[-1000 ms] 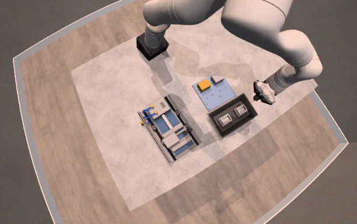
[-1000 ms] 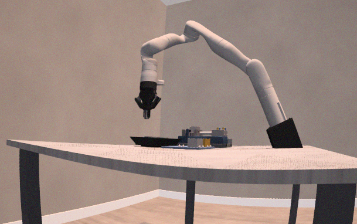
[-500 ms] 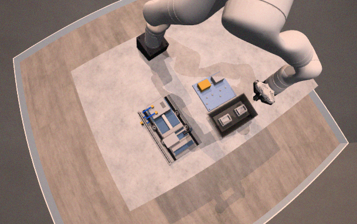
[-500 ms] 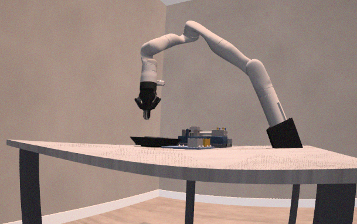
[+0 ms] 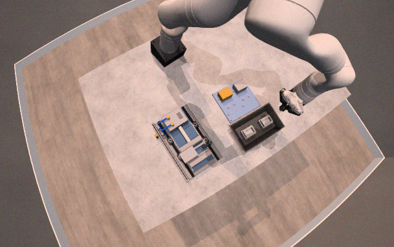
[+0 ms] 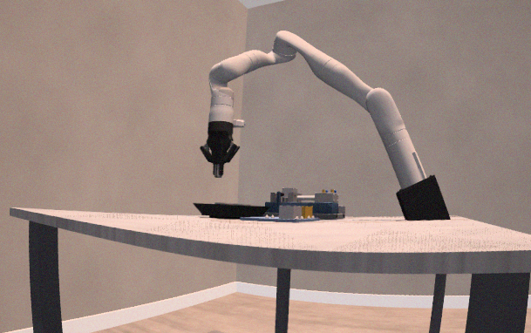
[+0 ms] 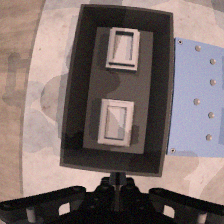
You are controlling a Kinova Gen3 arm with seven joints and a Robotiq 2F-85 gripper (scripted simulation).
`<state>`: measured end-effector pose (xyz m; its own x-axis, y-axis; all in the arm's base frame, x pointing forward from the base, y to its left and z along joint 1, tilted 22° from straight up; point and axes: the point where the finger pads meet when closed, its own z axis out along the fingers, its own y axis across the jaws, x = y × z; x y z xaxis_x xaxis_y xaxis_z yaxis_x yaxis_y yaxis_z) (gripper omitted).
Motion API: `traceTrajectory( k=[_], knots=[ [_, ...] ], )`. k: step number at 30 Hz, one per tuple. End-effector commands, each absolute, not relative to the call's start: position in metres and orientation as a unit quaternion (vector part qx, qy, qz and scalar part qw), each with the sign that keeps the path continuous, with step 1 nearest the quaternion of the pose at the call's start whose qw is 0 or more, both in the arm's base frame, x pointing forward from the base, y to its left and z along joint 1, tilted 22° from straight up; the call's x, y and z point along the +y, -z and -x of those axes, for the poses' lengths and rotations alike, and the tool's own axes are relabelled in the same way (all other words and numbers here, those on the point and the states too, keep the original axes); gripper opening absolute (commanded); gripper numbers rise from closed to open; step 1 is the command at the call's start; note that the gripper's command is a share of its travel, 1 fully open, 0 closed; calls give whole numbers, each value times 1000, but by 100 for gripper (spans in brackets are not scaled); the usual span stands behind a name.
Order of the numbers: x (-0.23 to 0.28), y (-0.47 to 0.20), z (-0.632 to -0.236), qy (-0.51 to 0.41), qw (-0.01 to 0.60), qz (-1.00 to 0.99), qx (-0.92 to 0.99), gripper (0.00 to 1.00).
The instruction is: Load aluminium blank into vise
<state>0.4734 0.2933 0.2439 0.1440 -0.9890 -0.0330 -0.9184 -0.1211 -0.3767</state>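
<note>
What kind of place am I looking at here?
It looks like a small machine-shop workstation set up on a table: a robot arm, a vise for clamping metal pieces, a blue pinned plate with raw blocks, and a dark tray of finished parts.

Legible text, labels, brands, numbers, signs: none. No marking can be read on the vise [image 5: 184, 142], the infeed plate [image 5: 240, 108], the outfeed tray [image 5: 276, 116] beside that plate, or the arm [image 6: 388, 122].

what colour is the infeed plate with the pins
Light blue; the infeed plate shows best in the top view.
</note>
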Motion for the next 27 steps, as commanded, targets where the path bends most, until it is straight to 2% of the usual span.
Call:
traceTrajectory(
  k=[1,27],
  knots=[
    [295,-243,-474,113,158,738,646,0],
    [295,-258,-471,113,161,737,647,0]
  ],
)
